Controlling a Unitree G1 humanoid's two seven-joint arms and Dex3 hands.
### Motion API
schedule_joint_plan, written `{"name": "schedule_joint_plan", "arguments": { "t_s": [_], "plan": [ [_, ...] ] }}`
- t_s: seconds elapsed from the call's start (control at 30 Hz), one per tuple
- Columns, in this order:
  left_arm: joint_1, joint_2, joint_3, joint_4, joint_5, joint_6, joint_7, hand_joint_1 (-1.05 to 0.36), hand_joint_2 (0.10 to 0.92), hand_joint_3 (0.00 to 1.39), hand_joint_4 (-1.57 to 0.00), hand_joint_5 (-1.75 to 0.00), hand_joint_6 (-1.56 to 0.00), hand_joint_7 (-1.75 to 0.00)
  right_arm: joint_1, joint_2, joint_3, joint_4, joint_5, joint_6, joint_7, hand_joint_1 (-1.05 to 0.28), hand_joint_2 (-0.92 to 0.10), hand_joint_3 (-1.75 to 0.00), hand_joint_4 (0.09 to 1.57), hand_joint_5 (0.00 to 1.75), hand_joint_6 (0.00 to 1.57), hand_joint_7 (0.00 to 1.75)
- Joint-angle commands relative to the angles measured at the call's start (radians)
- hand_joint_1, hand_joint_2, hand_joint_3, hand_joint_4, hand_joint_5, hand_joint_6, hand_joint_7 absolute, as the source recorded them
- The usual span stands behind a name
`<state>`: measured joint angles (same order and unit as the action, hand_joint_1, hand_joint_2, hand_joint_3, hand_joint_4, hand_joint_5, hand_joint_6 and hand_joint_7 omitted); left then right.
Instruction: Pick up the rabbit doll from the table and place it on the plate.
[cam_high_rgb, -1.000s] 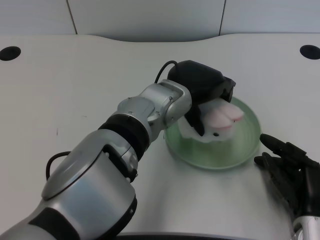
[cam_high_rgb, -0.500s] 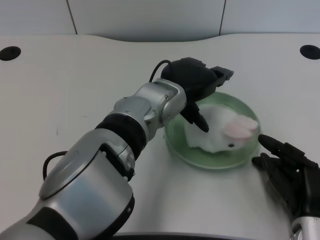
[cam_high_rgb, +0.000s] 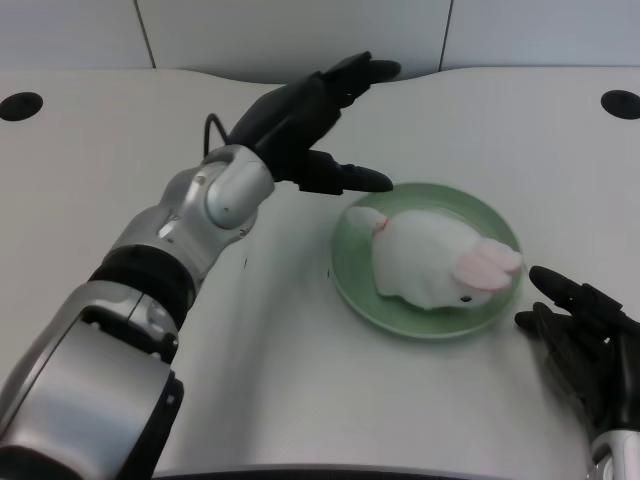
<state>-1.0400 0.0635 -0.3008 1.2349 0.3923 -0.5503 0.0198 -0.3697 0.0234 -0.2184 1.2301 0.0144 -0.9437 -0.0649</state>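
At the far left edge of the white bench (cam_high_rgb: 120, 140) sits a small round black hole (cam_high_rgb: 20, 106). From the lower left corner the silver left forearm (cam_high_rgb: 150, 270) rises diagonally toward the middle of the picture, a thin black cable (cam_high_rgb: 212, 130) looping at its wrist. Its black left hand (cam_high_rgb: 300, 125) hangs above the bench just up and left of the plate, holding nothing: the fingers (cam_high_rgb: 360, 72) are spread wide and stretched out toward the upper right, while the thumb points right, its tip near the plate's upper-left rim but apart from it. Right of the hand lies the round pale green plate (cam_high_rgb: 350, 285), flat on the bench. On it rests the white plush rabbit doll (cam_high_rgb: 425, 260), lying on its side across the plate's middle, its pink-lined ears toward the right rim and a small dark eye facing the lower right. At the lower right corner the black right hand (cam_high_rgb: 585, 335) rests beside the plate, just off its rim. Another round black hole (cam_high_rgb: 620, 103) marks the bench's far right edge.
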Motion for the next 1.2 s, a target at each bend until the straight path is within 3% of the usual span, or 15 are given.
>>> {"name": "schedule_joint_plan", "arguments": {
  "t_s": [0.03, 0.13, 0.2, 0.3, 0.37, 0.43, 0.53, 0.6, 0.7, 0.73, 0.83, 0.9, 1.0, 1.07, 1.2],
  "plan": [
    [0.09, 0.039, 0.072, -0.059, -0.09, -0.038, -0.078, -0.63, 0.921, 0.16, 0.0, -1.28, -0.01, -0.78, -0.005, -0.015, 0.001, 0.002, -0.007, 0.0, -0.022, -0.32, -0.92, -0.23, 0.71, 0.85, 0.96, 0.02],
    [0.179, 0.068, 0.138, -0.136, -0.181, -0.04, -0.154, -0.61, 0.921, 0.2, -0.03, -1.35, -0.05, -0.8, -0.008, -0.014, -0.001, 0.005, -0.002, -0.004, -0.017, -0.31, -0.92, -0.22, 0.71, 0.84, 0.96, 0.03],
    [0.235, 0.081, 0.175, -0.199, -0.229, -0.019, -0.18, -0.6, 0.921, 0.22, -0.08, -1.36, -0.11, -0.78, -0.009, -0.019, 0.008, 0.004, -0.015, -0.003, -0.028, -0.3, -0.92, -0.23, 0.71, 0.84, 0.96, 0.03],
    [0.331, 0.086, 0.24, -0.325, -0.326, 0.057, -0.239, -0.56, 0.921, 0.25, -0.21, -1.35, -0.3, -0.6, -0.01, -0.019, 0.009, -0.001, -0.016, 0.004, -0.027, -0.3, -0.92, -0.24, 0.7, 0.85, 0.97, 0.03],
    [0.404, 0.084, 0.275, -0.422, -0.392, 0.113, -0.277, -0.52, 0.921, 0.26, -0.34, -1.41, -0.43, -0.58, -0.009, -0.019, 0.008, -0.004, -0.012, 0.008, -0.017, -0.31, -0.92, -0.25, 0.68, 0.85, 0.97, 0.03],
    [0.472, 0.082, 0.298, -0.518, -0.435, 0.164, -0.294, -0.52, 0.921, 0.25, -0.41, -1.45, -0.51, -0.59, -0.009, -0.018, 0.01, -0.005, -0.016, 0.005, -0.021, -0.3, -0.92, -0.25, 0.68, 0.85, 0.97, 0.03],
    [0.608, 0.078, 0.34, -0.677, -0.518, 0.238, -0.32, -0.54, 0.921, 0.29, -0.47, -1.55, -0.58, -0.63, -0.005, -0.02, 0.019, -0.018, -0.026, 0.026, -0.031, -0.32, -0.92, -0.26, 0.68, 0.86, 0.96, 0.02],
    [0.696, 0.078, 0.362, -0.777, -0.558, 0.3, -0.319, -0.57, 0.921, 0.31, -0.5, -1.58, -0.61, -0.64, -0.001, -0.016, 0.016, -0.03, -0.016, 0.03, -0.018, -0.32, -0.92, -0.26, 0.69, 0.87, 0.95, 0.02],
    [0.819, 0.072, 0.402, -0.904, -0.645, 0.385, -0.341, -0.58, 0.921, 0.34, -0.54, -1.65, -0.62, -0.66, 0.005, -0.018, 0.017, -0.047, -0.014, 0.036, -0.009, -0.33, -0.92, -0.24, 0.68, 0.94, 0.96, 0.02],
    [0.854, 0.07, 0.412, -0.941, -0.666, 0.41, -0.345, -0.58, 0.921, 0.37, -0.53, -1.69, -0.61, -0.69, 0.007, -0.018, 0.016, -0.051, -0.012, 0.042, -0.005, -0.34, -0.92, -0.24, 0.67, 0.95, 0.96, 0.02],
    [0.933, 0.085, 0.434, -1.004, -0.723, 0.488, -0.38, -0.61, 0.921, 0.41, -0.53, -1.74, -0.55, -0.84, 0.014, -0.028, 0.024, -0.059, -0.021, 0.04, 0.005, -0.33, -0.92, -0.25, 0.63, 0.98, 0.95, 0.01],
    [0.976, 0.089, 0.449, -1.041, -0.751, 0.536, -0.387, -0.6, 0.921, 0.41, -0.56, -1.75, -0.56, -1.0, 0.018, -0.03, 0.024, -0.064, -0.011, 0.041, 0.029, -0.34, -0.92, -0.25, 0.59, 1.09, 0.94, 0.01],
    [1.033, 0.091, 0.469, -1.085, -0.767, 0.575, -0.382, -0.58, 0.921, 0.46, -0.61, -1.75, -0.57, -1.16, 0.022, -0.027, 0.026, -0.07, -0.019, 0.044, 0.007, -0.35, -0.92, -0.24, 0.58, 1.17, 0.95, 0.01],
    [1.073, 0.085, 0.479, -1.118, -0.762, 0.594, -0.361, -0.58, 0.921, 0.51, -0.68, -1.75, -0.58, -1.31, 0.023, -0.028, 0.031, -0.068, -0.03, 0.033, -0.013, -0.33, -0.92, -0.23, 0.55, 1.14, 0.95, 0.02],
    [1.132, 0.076, 0.499, -1.148, -0.761, 0.614, -0.343, -0.58, 0.921, 0.58, -0.7, -1.75, -0.49, -1.54, 0.025, -0.041, 0.03, -0.066, -0.013, 0.023, 0.038, -0.34, -0.92, -0.26, 0.53, 1.07, 0.93, 0.0]
  ]
}}
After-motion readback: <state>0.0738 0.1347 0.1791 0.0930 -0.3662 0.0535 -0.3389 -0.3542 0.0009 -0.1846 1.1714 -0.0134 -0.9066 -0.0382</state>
